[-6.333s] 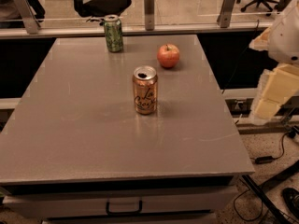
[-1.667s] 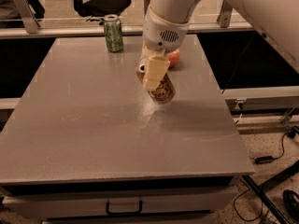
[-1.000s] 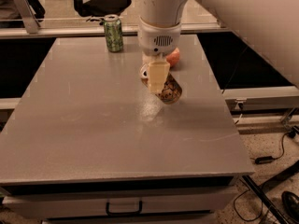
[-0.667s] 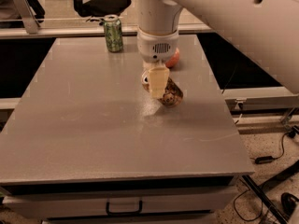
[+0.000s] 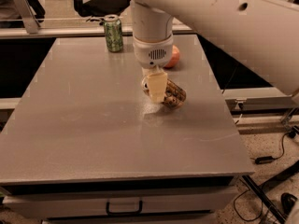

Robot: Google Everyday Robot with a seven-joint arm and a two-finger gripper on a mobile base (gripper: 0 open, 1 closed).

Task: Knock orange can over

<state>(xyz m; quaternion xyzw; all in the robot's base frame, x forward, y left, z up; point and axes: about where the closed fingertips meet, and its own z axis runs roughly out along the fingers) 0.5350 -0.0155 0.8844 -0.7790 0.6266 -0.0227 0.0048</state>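
The orange can (image 5: 173, 94) leans steeply to the left on the grey table (image 5: 93, 125), near the table's middle right, its silver top hidden behind the gripper. My gripper (image 5: 156, 87) hangs from the white arm directly over and against the can's upper left side; a cream finger (image 5: 157, 86) covers part of the can.
A green can (image 5: 113, 33) stands upright at the table's back. A red apple (image 5: 172, 58) sits behind the arm, mostly hidden. The table's right edge is some way from the orange can. A drawer handle (image 5: 124, 207) shows below the front edge.
The orange can stood upright in the oldest frame. The arm came in from the right onto the can, and the can has tipped further to the left over the last second.
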